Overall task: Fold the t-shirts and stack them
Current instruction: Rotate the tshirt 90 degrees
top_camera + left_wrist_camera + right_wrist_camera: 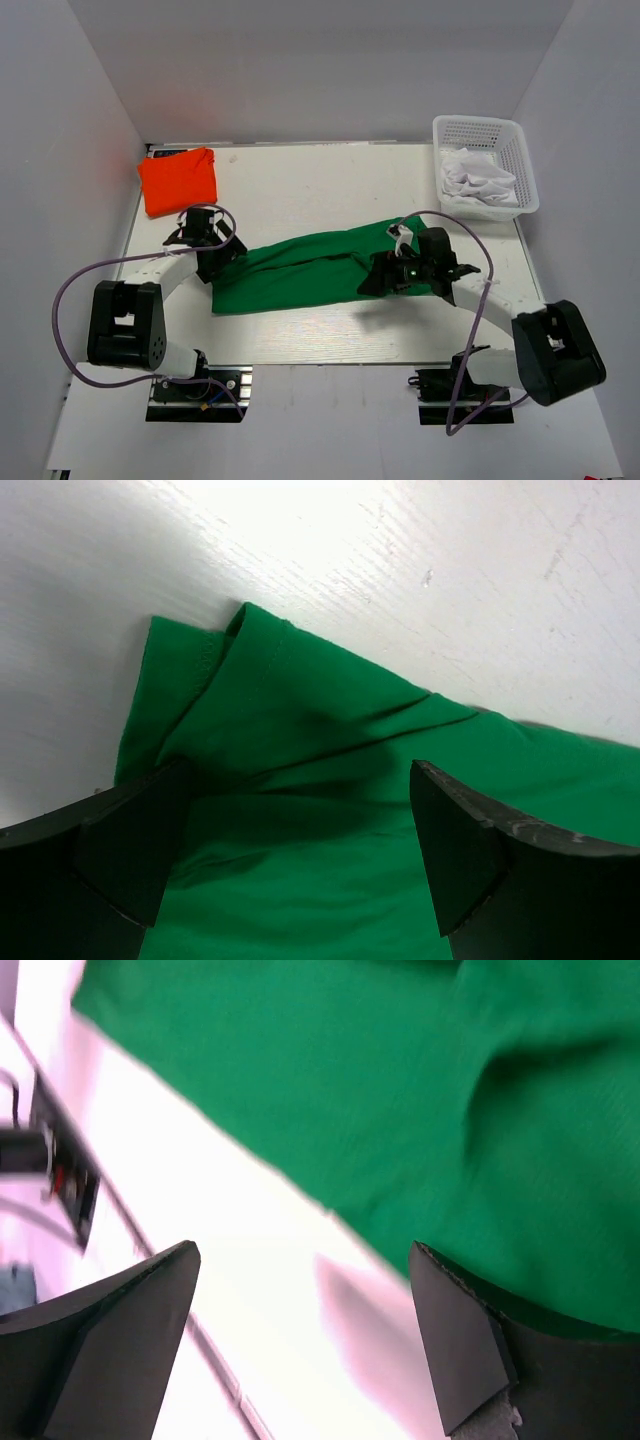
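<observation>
Mid-table, green shirt: the bright green soft-cloth t-shirt (300, 272) lies as a long rumpled band, slanting from the left arm up toward the right arm on the smooth white table (300, 180).
Far-left corner, orange shirt: the vivid orange-red t-shirt (178, 180) sits as a squarish folded pad, well apart from the green one.
Left gripper (300, 770): it hovers over the band's left end, jaws spread wide, nothing between them.
Right gripper (305, 1247): it's at the right end's edge, half over cloth and half over bare table, jaws just as wide and empty. This view is blurred.
Step in hand: by my read, pinching both ends for the next fold.
Doing it well: slide one finger under the edge and catch every layer at the doubled hem. Close both sides together, lift low, and lay end on end with the edges matched.
Cloth: thin matte knit, limp, with soft creases and stitched hems overlapping at the left corner. It's likely to sag and slip.
Fingers: black, hard, wedge-shaped.
Basket: the white plastic lattice basket (524, 140) sits far right and holds crumpled white material.
</observation>
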Motion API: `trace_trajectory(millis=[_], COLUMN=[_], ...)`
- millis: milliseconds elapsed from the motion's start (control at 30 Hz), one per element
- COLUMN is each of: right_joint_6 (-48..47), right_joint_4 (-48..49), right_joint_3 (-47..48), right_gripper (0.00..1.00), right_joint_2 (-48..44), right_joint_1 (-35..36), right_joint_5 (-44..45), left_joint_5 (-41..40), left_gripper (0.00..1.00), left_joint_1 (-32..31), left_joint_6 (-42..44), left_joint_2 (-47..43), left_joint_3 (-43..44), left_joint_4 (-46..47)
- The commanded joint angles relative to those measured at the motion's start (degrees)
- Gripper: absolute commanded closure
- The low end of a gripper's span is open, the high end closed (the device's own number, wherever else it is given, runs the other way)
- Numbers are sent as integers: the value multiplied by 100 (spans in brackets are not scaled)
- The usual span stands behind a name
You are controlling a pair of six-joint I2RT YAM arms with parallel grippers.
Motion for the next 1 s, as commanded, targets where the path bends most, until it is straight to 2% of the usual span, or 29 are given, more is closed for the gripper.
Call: trace_trajectory(millis=[0,67,167,300,433,467,500,567,733,967], right_joint_6=[-530,-620,-446,-102,-101,-75,-66,-66,-180,-233], right_joint_4=[-990,-1220,-1010,384,818,749,714,950,829,644], right_joint_3=[-165,-148,-69,18,545,929,1037,1248,1898,1619], right_gripper=[10,10,10,10,10,10,10,10,10,10], right_joint_2=[-547,-828,-1286,-1471,-603,-444,-34,215,1568,1825], right_joint_1=[98,107,81,55,81,81,90,98,107,239], right_joint_5=[-157,-34,912,1363,1391,1408,1408,1382,1426,1197], left_joint_5=[-250,-311,-442,-698,-760,-855,-935,-1269,-1102,-1042], left_gripper=[0,0,0,0,0,0,0,0,0,0], left_joint_1=[-10,-10,-10,-10,-10,-10,77,78,17,16], left_joint_6=[60,60,60,-63,-212,-212,-352,-432,-511,-442], left_joint_2=[-213,-274,-379,-590,-810,-880,-881,-950,-1240,-1846], left_joint_3=[208,208,155,-28,-205,-205,-144,-56,-117,-117], left_joint_4=[-254,-254,-350,-666,-763,-851,-973,-1264,-1213,-897])
